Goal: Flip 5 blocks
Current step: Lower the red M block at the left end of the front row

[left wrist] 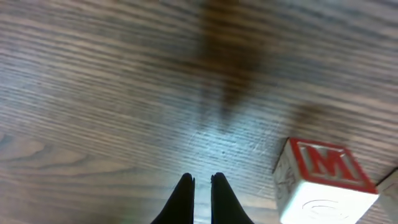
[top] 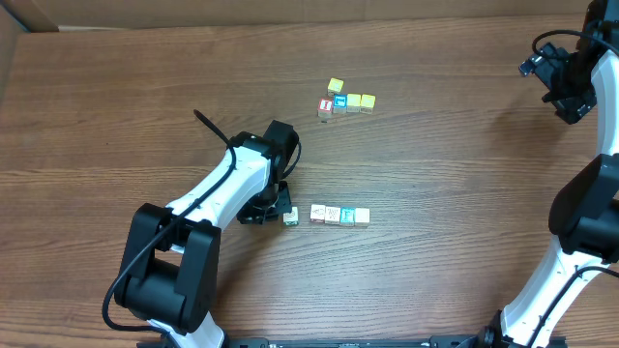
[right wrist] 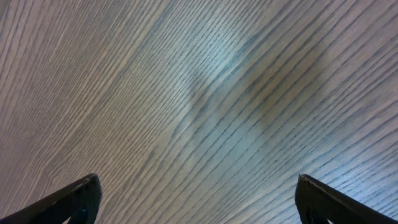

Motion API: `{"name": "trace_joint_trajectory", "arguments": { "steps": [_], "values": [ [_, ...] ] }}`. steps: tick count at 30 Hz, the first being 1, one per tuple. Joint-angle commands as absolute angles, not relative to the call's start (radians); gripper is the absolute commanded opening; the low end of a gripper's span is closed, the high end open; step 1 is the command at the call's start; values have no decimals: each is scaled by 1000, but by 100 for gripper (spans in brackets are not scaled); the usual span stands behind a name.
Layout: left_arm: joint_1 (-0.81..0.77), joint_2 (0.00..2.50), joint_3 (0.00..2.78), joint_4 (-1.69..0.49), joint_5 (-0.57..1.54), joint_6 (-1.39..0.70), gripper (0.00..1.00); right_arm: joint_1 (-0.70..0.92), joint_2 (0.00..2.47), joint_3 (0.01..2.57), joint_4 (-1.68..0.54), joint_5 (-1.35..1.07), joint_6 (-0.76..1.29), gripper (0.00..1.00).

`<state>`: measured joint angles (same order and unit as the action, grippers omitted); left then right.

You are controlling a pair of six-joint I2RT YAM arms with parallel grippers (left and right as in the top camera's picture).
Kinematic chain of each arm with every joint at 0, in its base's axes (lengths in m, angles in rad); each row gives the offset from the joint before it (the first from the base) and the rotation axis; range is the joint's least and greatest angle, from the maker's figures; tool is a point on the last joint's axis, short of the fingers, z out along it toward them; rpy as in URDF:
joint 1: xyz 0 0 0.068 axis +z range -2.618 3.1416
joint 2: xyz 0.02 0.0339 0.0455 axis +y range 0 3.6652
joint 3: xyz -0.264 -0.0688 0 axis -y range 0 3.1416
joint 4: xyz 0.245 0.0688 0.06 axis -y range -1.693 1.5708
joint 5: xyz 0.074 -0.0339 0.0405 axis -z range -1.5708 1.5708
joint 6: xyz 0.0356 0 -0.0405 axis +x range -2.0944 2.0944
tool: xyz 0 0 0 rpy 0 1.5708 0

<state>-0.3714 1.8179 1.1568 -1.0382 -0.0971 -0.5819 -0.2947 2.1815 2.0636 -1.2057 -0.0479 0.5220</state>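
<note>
Red-M block (left wrist: 323, 177) beside left hand (left wrist: 202, 179)

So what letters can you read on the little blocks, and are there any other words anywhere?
"M": red, on the block in the left wrist view.
Upper cluster of blocks and lower row of blocks, overhead view: letters too small to read.
No other text anywhere.

The left arm (top: 227, 184) is reaching down, jaws pressing shut on nothing; the right arm (top: 578, 217) is standing raised, jaws gaping wide.
</note>
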Motion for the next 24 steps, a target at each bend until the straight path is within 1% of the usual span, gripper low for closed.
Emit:
{"name": "trace_joint_trajectory", "arguments": {
  "steps": [1, 10, 18, 24],
  "values": [
    [-367, 1821, 1144, -1028, -88, -607, 4, -298, 2154, 2075, -1205, -46, 516, 100],
    [-367, 1821, 1069, -937, -71, -607, 4, -298, 2154, 2075, -1205, -46, 516, 100],
    [-367, 1821, 1068, -850, 104, -606, 4, -298, 2154, 2075, -1205, -46, 516, 100],
    [-367, 1821, 1068, -847, 105, -607, 4, -298, 2154, 2075, -1205, -46, 516, 100]
  ]
}}
